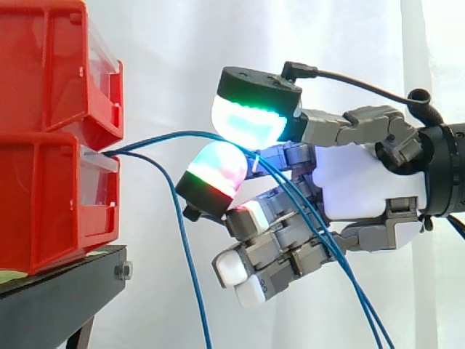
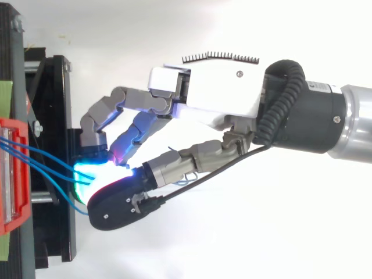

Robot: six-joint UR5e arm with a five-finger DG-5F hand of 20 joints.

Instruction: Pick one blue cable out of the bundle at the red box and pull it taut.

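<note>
Hand (image 1: pixel 363 182) pinching blue cable (image 1: pixel 167 135) between glowing pads (image 1: pixel 247 120), cable running from lower red bin (image 1: pixel 51 203); second blue cable (image 1: pixel 186 247) hanging loose beside

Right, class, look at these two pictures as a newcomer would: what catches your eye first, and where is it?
The hand in the middle of the side view strikes first: its glowing fingertips, cyan-green above and red-magenta below, pinch blue cables. These run left to the lower of two stacked red bins on a black stand; a further blue cable hangs slack below.
</note>
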